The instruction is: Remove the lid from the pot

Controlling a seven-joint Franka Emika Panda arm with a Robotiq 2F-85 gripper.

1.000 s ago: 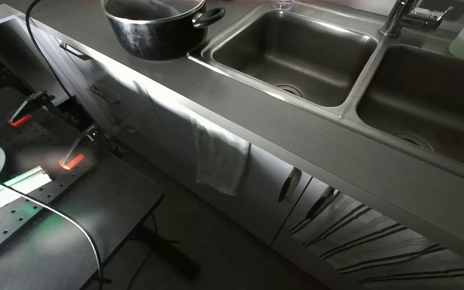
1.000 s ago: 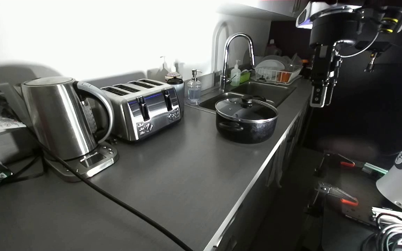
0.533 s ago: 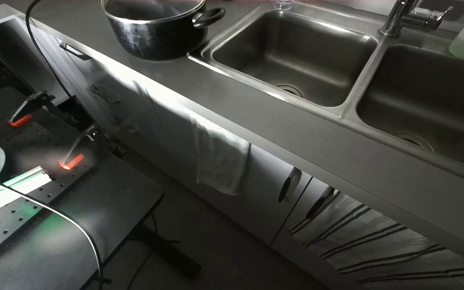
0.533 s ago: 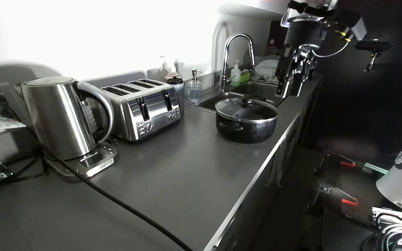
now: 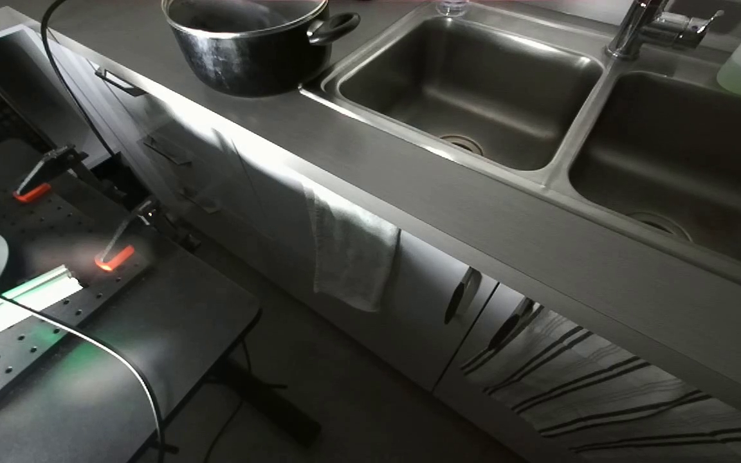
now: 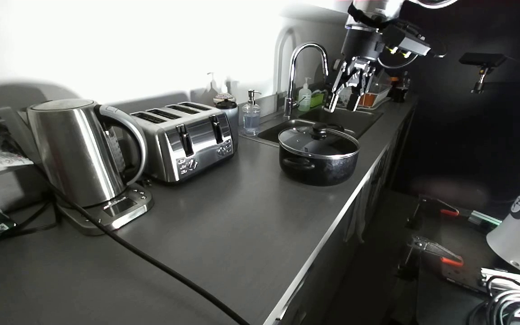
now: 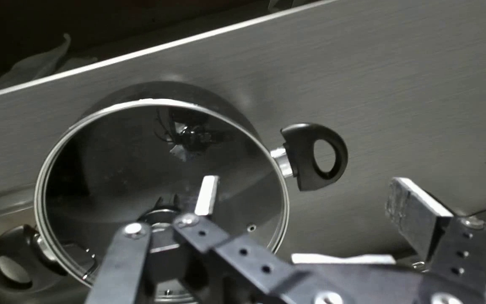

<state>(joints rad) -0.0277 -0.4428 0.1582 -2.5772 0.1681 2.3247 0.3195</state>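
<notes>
The dark grey pot [image 6: 318, 174] stands on the counter beside the sink; it also shows in an exterior view [image 5: 255, 61] and in the wrist view [image 7: 213, 98]. A glass lid [image 6: 298, 142] with a steel rim and black knob [image 6: 319, 131] rests on the pot. In the wrist view the lid [image 7: 137, 156] lies below the fingers, and its knob is partly hidden behind the left finger. My gripper [image 6: 342, 107] is open and empty, up over the sink area behind the pot. In the wrist view, the gripper [image 7: 304, 196] has its fingers wide apart, with nothing between them.
The double sink [image 5: 547, 180] and a tall faucet [image 6: 292, 74] are beside the pot. A toaster [image 6: 192, 151], a kettle [image 6: 70, 153] and a soap dispenser [image 6: 251, 117] stand along the wall. A black cable [image 6: 165, 267] crosses the counter [image 6: 224, 225].
In an exterior view my gripper has moved left, from beyond the counter's edge to over the sink area, and has turned so both fingers show apart. The pot and lid have not moved.
</notes>
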